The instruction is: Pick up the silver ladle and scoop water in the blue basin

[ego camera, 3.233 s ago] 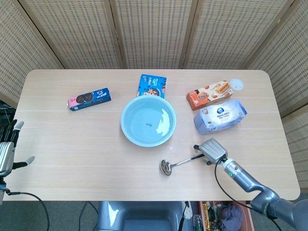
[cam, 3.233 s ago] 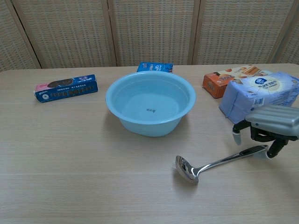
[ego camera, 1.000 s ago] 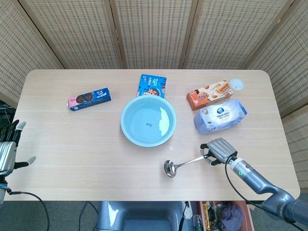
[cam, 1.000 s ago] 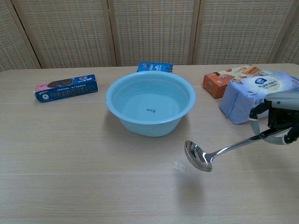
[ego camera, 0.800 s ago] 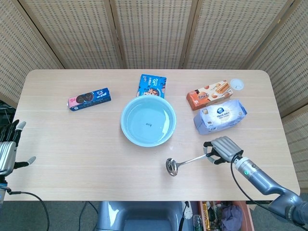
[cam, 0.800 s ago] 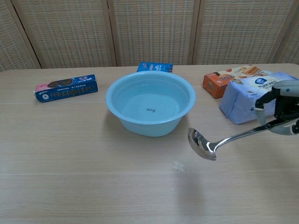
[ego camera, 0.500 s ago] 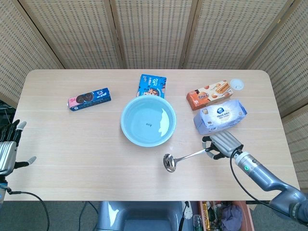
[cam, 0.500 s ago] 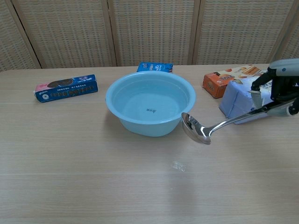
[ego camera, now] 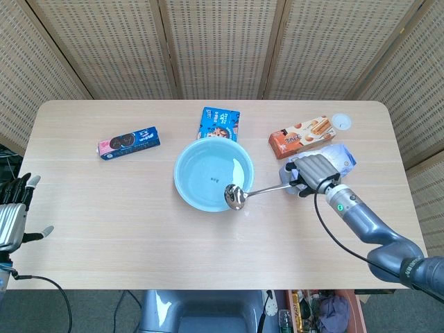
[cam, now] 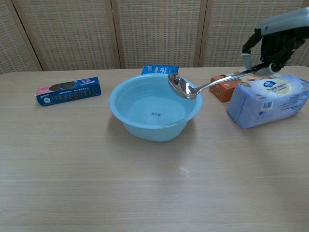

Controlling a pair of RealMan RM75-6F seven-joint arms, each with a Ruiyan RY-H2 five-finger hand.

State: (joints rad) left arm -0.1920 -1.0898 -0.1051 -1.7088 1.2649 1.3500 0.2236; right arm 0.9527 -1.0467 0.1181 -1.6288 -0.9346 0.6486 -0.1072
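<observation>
The blue basin (ego camera: 191, 192) (cam: 126, 117) holds water and sits mid-table. My right hand (ego camera: 311, 171) (cam: 275, 42) grips the handle end of the silver ladle (ego camera: 258, 189) (cam: 203, 86), lifted well off the table. The ladle's bowl (ego camera: 234, 197) (cam: 177, 83) hangs in the air over the basin's right rim, above the water. My left hand (ego camera: 12, 218) stays at the table's left edge, fingers apart, holding nothing; the chest view does not show it.
A blue tissue pack (ego camera: 343, 157) (cam: 268, 99) and an orange biscuit box (ego camera: 300, 137) (cam: 225, 89) lie right of the basin, under my right hand. A blue snack box (ego camera: 220, 124) stands behind the basin. A cookie pack (ego camera: 129, 143) (cam: 68, 90) lies at left.
My right hand rose and moved forward, carrying the ladle from low beside the basin up to its right rim. The left hand has not moved.
</observation>
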